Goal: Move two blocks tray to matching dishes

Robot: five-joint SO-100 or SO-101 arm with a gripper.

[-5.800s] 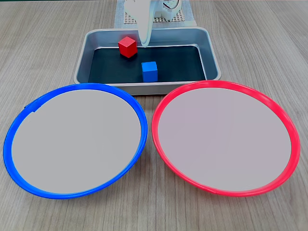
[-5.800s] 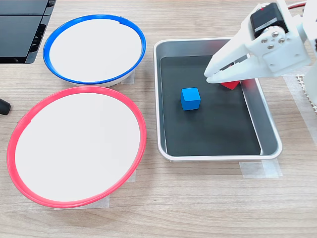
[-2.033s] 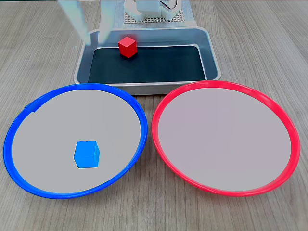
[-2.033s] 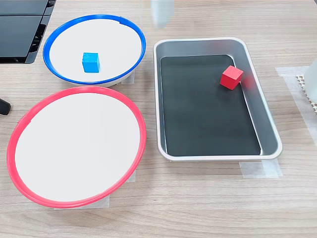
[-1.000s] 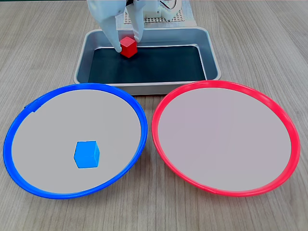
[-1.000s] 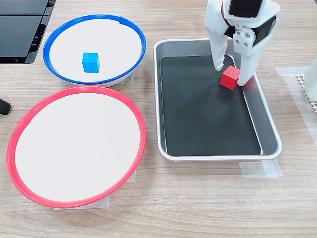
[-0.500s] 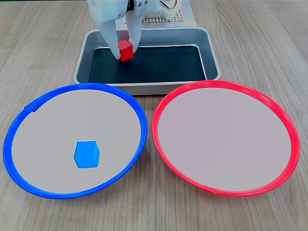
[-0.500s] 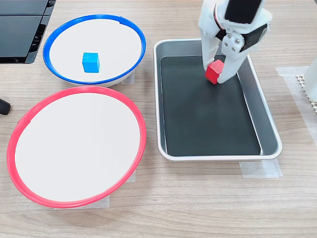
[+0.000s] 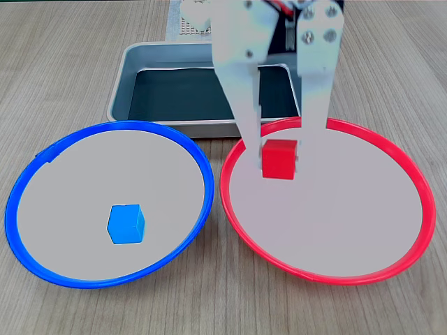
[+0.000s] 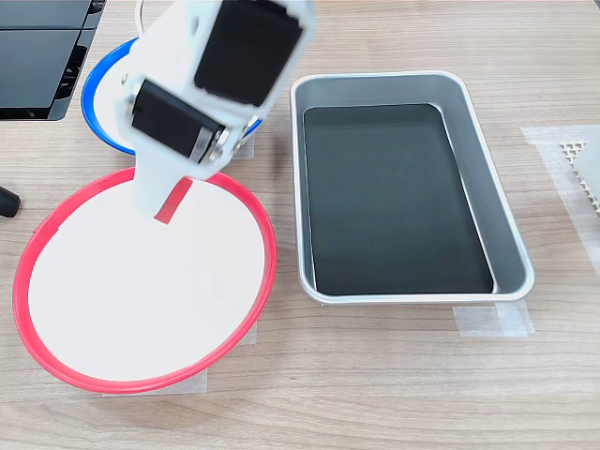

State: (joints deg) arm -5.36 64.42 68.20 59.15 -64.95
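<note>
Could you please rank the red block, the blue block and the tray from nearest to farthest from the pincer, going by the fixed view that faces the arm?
1. Red block: held in the pincer, over the red-rimmed dish.
2. Tray: behind, its front wall close by.
3. Blue block: far left, in the blue-rimmed dish.

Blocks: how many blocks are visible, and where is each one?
2. The blue block lies in the blue-rimmed dish; the red block is held by the gripper over the red-rimmed dish.
</note>
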